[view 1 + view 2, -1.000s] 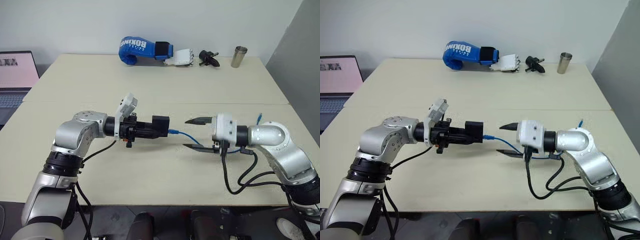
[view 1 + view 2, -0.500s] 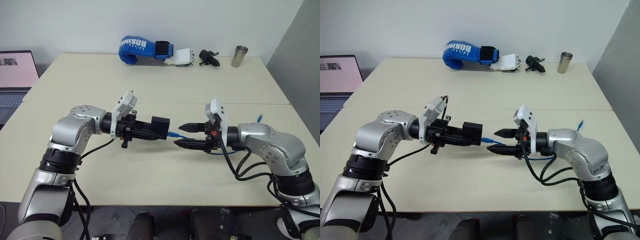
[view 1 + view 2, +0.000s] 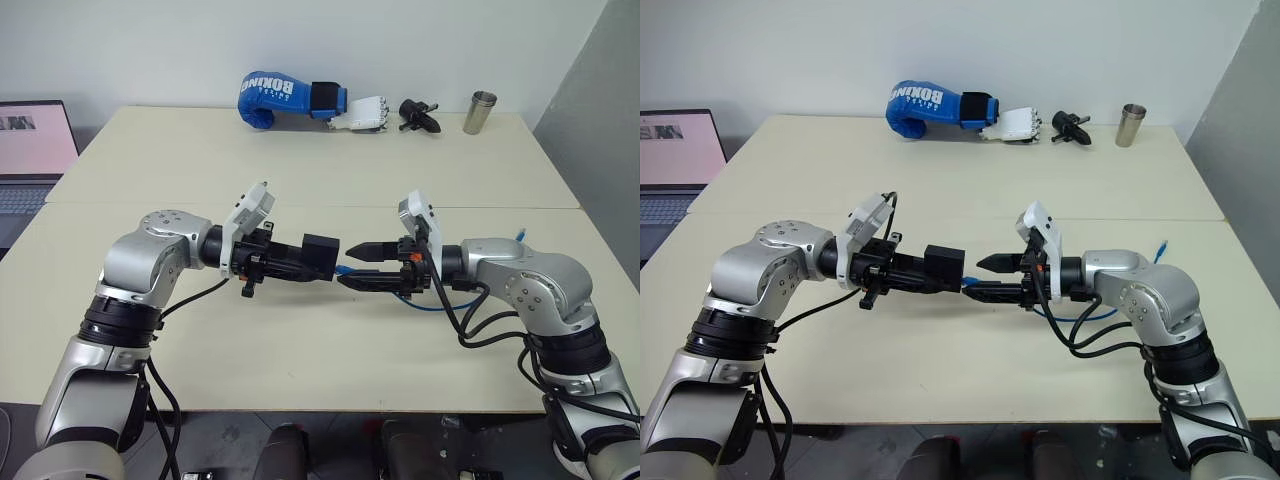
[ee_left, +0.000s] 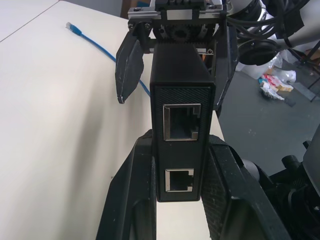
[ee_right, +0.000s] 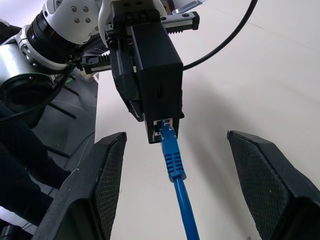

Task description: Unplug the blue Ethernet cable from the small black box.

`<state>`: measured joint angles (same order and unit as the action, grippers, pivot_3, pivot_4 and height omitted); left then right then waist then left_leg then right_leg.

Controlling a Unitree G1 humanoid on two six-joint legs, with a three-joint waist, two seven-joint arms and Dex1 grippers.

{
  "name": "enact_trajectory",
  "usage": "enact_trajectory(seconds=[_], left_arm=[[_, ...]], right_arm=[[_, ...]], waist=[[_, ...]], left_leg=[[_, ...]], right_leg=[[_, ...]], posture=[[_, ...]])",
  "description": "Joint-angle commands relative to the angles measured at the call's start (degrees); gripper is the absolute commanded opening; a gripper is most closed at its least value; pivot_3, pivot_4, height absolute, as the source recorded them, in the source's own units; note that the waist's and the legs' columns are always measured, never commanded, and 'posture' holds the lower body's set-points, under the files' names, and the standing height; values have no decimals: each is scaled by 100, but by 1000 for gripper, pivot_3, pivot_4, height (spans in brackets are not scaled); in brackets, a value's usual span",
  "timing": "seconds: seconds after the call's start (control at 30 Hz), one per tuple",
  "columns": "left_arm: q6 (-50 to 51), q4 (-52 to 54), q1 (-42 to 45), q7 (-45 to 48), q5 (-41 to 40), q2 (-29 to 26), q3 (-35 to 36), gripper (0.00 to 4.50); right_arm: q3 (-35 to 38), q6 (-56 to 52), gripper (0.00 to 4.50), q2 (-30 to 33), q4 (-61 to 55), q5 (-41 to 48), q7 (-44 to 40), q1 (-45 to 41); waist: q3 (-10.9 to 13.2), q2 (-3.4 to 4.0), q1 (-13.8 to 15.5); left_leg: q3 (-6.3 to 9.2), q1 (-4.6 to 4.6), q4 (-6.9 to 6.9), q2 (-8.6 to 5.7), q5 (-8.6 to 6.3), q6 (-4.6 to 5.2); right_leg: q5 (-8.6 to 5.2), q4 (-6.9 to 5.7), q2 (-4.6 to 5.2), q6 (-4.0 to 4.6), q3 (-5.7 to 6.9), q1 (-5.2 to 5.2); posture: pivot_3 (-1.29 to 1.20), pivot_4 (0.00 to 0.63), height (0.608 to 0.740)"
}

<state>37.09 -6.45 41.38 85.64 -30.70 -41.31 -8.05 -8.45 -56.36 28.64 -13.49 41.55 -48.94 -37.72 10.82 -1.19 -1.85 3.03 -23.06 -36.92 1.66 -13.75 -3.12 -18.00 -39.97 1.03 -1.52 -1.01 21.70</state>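
1. The blue Ethernet cable [image 5: 172,155] is sitting plugged into the right-facing edge of the small black box [image 3: 320,256], which is being held in the air above the middle of the table [image 3: 300,180], between the two arms.
2. The cable's plug end is running out of the box roughly level, along the left-to-right line, then drooping and trailing off to the right under the right arm; its free plug [image 4: 73,28] is lying on the table at the far right.
3. The left gripper [image 4: 177,165] is clamping the box by its two flat faces, fingers closed hard on it.
4. The right gripper [image 3: 362,264] is standing wide apart, holding nothing, with one finger on either side of the plug's boot and its tips just beside the box's edge.
5. In my judgement the right arm is the nearer one for the pull, and the pull should be running straight right along the cable's axis.
6. The plug's latch tab is not visible, so whether the fingers are lining up to press it is unclear.
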Motion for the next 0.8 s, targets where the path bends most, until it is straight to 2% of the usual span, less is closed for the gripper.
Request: enact_trajectory(seconds=[0.03,0.57,0.63,0.67,0.8], left_arm=[[-10,166,104,40,-101,-45,165,809],[-7,249,57,28,-100,-36,140,809],[-14,251,55,34,-93,-39,133,809],[-16,250,55,38,-90,-42,129,809],[-8,261,49,44,-97,-49,131,809]], right_arm=[[-30,45,3410,24,-78,5,-157,-159],[-135,83,3410,-23,168,-166,-274,-316],[-139,82,3041,-30,195,-187,-297,-333],[-149,85,2994,-24,206,-197,-320,-341],[-185,106,2038,-10,209,-237,-368,-356]], waist=[[0,0,0],[0,0,-1],[0,0,-1],[0,0,-1],[0,0,0]], left_leg=[[0,0,0,0,0,0],[0,-3,0,0,0,0],[1,-3,0,0,0,0],[0,-3,0,0,0,0],[0,-3,0,0,0,0]], right_leg=[[0,0,0,0,0,0],[0,0,0,0,1,3],[0,-1,0,0,1,4],[0,0,0,0,0,4],[0,0,0,0,1,4]], posture=[[0,150,740],[0,150,740],[0,150,740],[0,150,740],[0,150,740]])
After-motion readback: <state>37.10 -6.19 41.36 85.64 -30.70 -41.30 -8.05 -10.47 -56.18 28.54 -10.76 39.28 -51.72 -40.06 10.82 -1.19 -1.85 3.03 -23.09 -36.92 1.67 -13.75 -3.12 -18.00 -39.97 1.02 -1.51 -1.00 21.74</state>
